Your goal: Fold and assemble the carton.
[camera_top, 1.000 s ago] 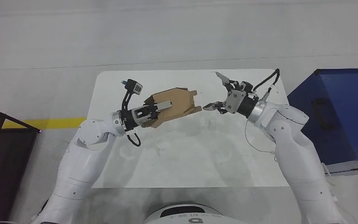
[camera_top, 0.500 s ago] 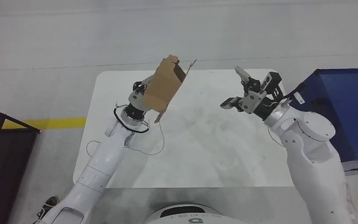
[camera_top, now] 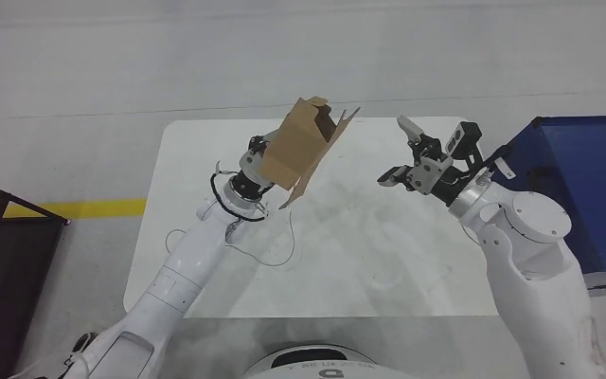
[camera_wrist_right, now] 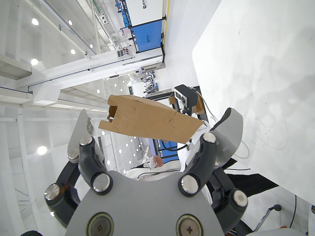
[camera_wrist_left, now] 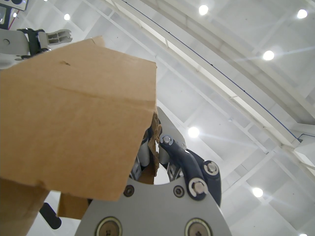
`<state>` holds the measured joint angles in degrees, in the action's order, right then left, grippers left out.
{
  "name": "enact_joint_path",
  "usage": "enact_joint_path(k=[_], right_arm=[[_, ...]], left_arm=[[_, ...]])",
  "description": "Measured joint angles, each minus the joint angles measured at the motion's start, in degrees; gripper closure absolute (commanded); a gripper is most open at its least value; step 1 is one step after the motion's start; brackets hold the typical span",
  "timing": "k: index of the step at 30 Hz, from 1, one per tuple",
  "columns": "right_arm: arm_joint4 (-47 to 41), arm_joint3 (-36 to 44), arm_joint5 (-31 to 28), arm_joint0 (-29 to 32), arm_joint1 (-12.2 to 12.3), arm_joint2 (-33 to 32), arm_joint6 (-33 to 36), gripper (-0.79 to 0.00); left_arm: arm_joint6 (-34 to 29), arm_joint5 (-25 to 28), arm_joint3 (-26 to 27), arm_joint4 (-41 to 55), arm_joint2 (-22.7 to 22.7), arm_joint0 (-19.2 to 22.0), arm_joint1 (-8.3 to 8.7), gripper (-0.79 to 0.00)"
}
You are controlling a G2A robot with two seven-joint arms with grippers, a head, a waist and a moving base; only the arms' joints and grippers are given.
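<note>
Left gripper [camera_wrist_left: 153, 146] clamping carton [camera_top: 301, 144], fingers pinching ragged cardboard edge. Carton hanging in air over far edge of table [camera_top: 379, 265], left of middle, tilted, open end pointing away from arm. Right gripper [camera_top: 400, 152] gaping wide, touching nothing, hovering over table's far right, well apart from carton. Left wrist view giving pinch itself; in top view carton is covering it. Right wrist view catching carton's open end and loose flaps.

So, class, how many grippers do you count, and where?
2. The left gripper, above the table's far side, is shut on the carton; the right gripper, open, hangs apart from it near the far right corner.
</note>
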<state>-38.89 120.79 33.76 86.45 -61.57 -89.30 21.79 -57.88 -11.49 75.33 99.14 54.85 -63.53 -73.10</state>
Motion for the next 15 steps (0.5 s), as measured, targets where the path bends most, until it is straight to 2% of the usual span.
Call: enact_joint_path(k=[6, 9, 15], right_arm=[[1.5, 0.6, 0.3, -1.8, 0.2, 0.7, 2.7, -0.785], [2.0, 0.9, 1.0, -3.0, 0.4, 0.9, 3.6, -0.785], [2.0, 0.9, 1.0, -3.0, 0.4, 0.9, 3.6, -0.785]], left_arm=[[0.8, -1.2, 2.7, 3.6, -1.6, -1.6, -1.12, 0.000], [0.1, -4.4, 2.4, 9.9, -2.4, -1.5, -2.03, 0.000], [0.2, -4.7, 2.3, 10.0, -2.4, -1.4, -2.05, 0.000]])
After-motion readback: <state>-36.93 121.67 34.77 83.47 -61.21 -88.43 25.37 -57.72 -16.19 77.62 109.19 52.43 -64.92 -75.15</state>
